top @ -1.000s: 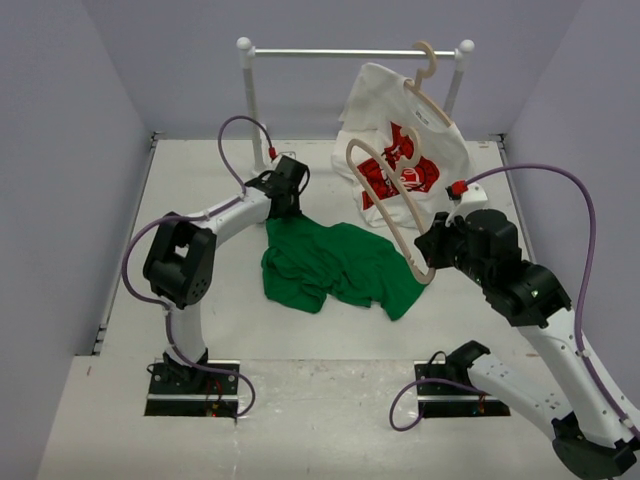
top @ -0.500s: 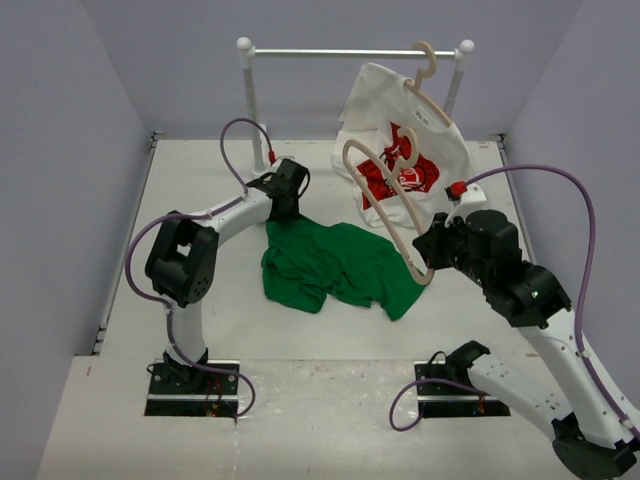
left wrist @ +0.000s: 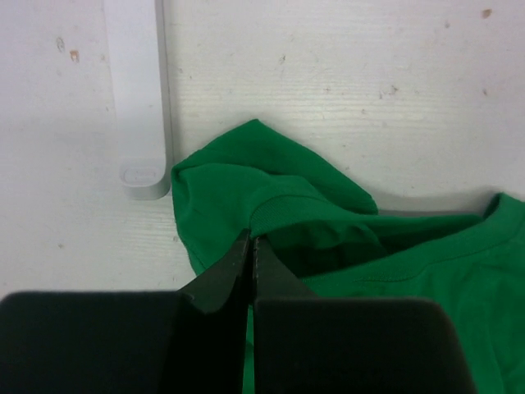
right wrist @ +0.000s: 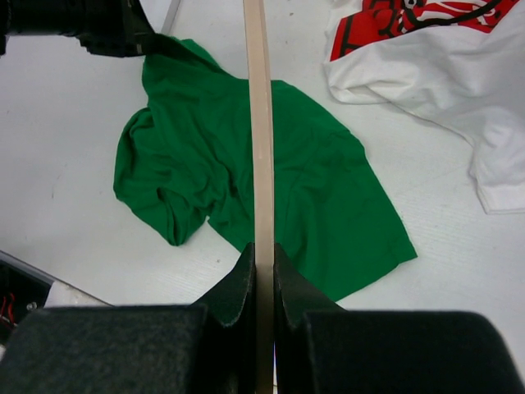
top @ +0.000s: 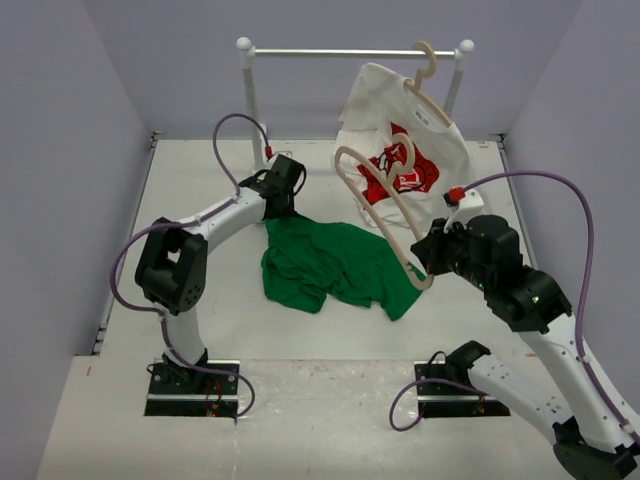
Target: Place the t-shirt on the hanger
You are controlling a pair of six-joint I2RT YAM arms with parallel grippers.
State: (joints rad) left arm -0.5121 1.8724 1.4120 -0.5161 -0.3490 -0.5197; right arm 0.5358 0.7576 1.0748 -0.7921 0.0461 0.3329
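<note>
The green t-shirt (top: 335, 265) lies crumpled on the table between the arms. It also shows in the left wrist view (left wrist: 328, 238) and the right wrist view (right wrist: 221, 164). My left gripper (top: 283, 210) is at the shirt's far left corner. Its jaws are shut on a fold of the cloth near the collar (left wrist: 250, 240). My right gripper (top: 425, 262) is shut on one arm of the bare wooden hanger (top: 404, 240) and holds it above the shirt's right side. The hanger's arm (right wrist: 258, 123) runs straight out from the jaws (right wrist: 262, 254).
A white t-shirt with a red graphic (top: 400, 130) hangs on a second hanger from the rail (top: 350, 52) at the back; its hem (right wrist: 443, 57) rests on the table. The rack's white foot (left wrist: 139, 90) lies just left of the green shirt. Grey walls stand on both sides.
My right gripper has swung the hanger's far end a little to the left, over the shirt. My left arm's elbow has shifted slightly left; its gripper stays on the shirt.
</note>
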